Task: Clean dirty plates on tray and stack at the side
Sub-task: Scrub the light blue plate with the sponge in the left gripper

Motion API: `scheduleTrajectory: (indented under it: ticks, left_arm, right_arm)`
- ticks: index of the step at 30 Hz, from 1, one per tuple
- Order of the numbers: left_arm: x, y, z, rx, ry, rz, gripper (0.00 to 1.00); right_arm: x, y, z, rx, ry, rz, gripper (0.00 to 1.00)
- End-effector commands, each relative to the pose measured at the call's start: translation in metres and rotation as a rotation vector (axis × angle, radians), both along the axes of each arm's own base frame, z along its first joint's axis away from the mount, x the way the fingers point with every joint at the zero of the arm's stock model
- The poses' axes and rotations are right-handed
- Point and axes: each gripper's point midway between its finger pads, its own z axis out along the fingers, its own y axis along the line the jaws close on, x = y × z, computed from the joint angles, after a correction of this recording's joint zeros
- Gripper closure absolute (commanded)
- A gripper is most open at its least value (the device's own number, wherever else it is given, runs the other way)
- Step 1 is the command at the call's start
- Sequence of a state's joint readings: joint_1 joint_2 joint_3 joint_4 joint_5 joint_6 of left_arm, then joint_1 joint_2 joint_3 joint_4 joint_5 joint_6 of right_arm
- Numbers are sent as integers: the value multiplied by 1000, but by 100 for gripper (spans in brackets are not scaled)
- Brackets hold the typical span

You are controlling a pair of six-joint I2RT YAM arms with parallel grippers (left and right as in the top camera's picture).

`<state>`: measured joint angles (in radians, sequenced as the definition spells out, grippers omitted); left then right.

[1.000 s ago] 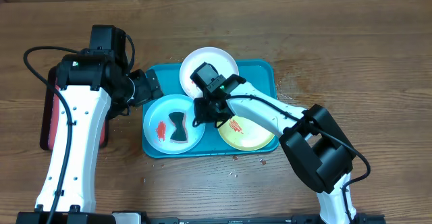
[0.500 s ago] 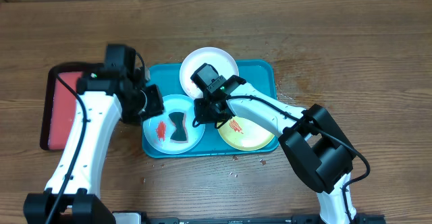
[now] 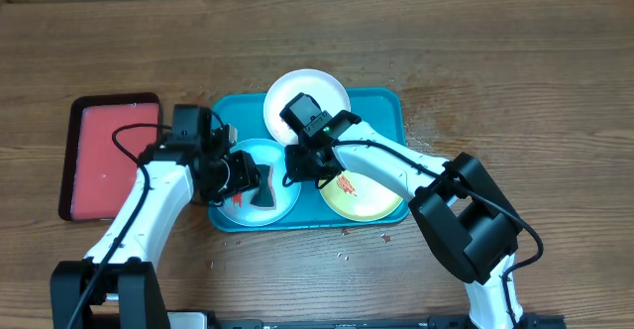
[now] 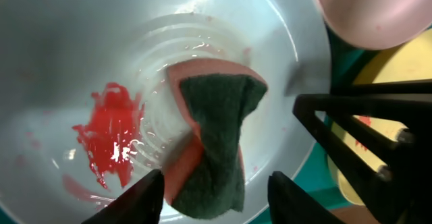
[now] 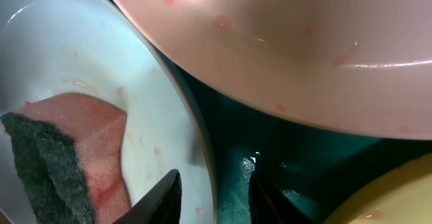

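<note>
1. The turquoise tray [image 3: 386, 106] is lying at the centre of the overhead frame on a wooden table [image 3: 515, 52], and all three plates are being carried inside it.
2. The white plate [image 3: 322, 86] is lying at the upper middle of the tray. The light blue plate [image 3: 285, 203] is at the tray's lower left. The yellow-green plate [image 3: 371, 205] is at the lower right and is marked with an orange smear [image 3: 345, 183].
3. In the left wrist view, a red smear [image 4: 108, 136] is showing on the left part of the light blue plate's floor. A sponge [image 4: 212, 136], pink with a dark green scouring face, is lying bent just to the right of it.
4. The left gripper [image 4: 216, 200] is being held low over the light blue plate. Its jaws are standing spread wider than the sponge, with one fingertip on each side of the sponge's lower end, so nothing is being pinched.
5. The right gripper [image 5: 214, 197] is being held at the right-hand rim of the light blue plate, where the three plates come closest. Its jaws are standing apart astride that rim, one fingertip inside the plate and one over the tray floor. Bare tray is showing between the rim and the outer finger.
6. A smaller dark-rimmed red tray [image 3: 104, 156] is lying at the left of the overhead frame, near the turquoise tray but not touching it.
</note>
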<state>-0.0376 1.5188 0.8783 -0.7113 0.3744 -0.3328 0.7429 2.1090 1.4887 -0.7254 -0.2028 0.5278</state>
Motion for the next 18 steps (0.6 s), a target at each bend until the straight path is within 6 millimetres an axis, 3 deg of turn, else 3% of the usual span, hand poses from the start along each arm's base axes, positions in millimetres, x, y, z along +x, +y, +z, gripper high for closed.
scheduleTrajectory:
  ticks: [1,5,11,18]
  left_arm:
    - [-6,-4,-9,-15,1,-19,45]
    - [0,-9,-9,-17,-39,-37,36]
    - [13,-26,-8,-1,-93,-47,33]
    - [15,-11,-22,164,-88,-16,35]
  right_arm:
    - [-1,1,-2,0,1,1,66]
    - [-1,1,-2,0,1,1,66]
    - [-1,1,-2,0,1,1,66]
    - [-3,-1,-3,-9,8,4,66]
